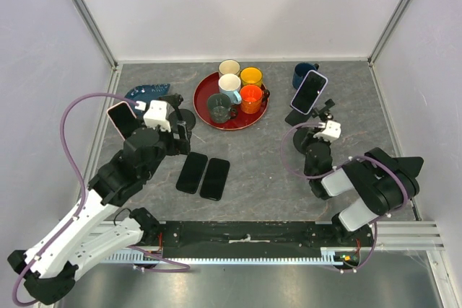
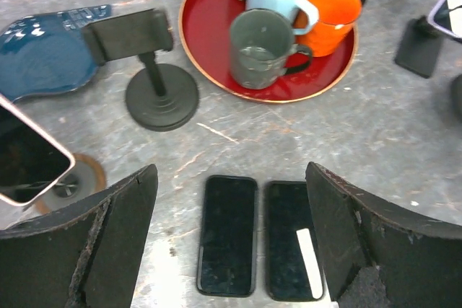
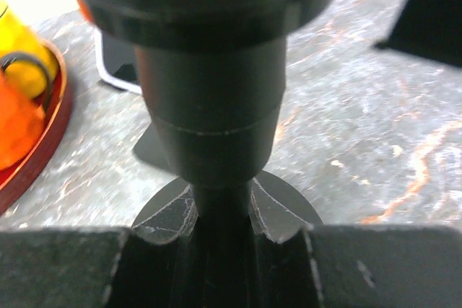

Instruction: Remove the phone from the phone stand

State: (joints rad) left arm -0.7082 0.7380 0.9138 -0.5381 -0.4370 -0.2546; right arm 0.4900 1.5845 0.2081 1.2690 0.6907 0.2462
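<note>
Four phones in all. Two are still propped up: a pink-edged phone [image 1: 121,119] on a round-based stand [image 2: 79,178] at the left, and a lilac-edged phone [image 1: 309,91] leaning on a black wedge stand [image 2: 417,48] at the right. Two dark phones [image 1: 192,172] [image 1: 215,178] lie flat, side by side. The left gripper [image 2: 227,185] hangs over that pair with its jaws wide apart and nothing between them; the pink-edged phone is just outside its left finger. The right gripper [image 3: 220,250] is clamped on the stem of a third stand [image 3: 285,207], with the lilac-edged phone just beyond it. A fourth stand [image 2: 159,95] is empty. A red tray [image 2: 206,34] carries five mugs. One dark blue mug [image 1: 303,73] and one blue dish [image 2: 43,52] sit apart from it.
</note>
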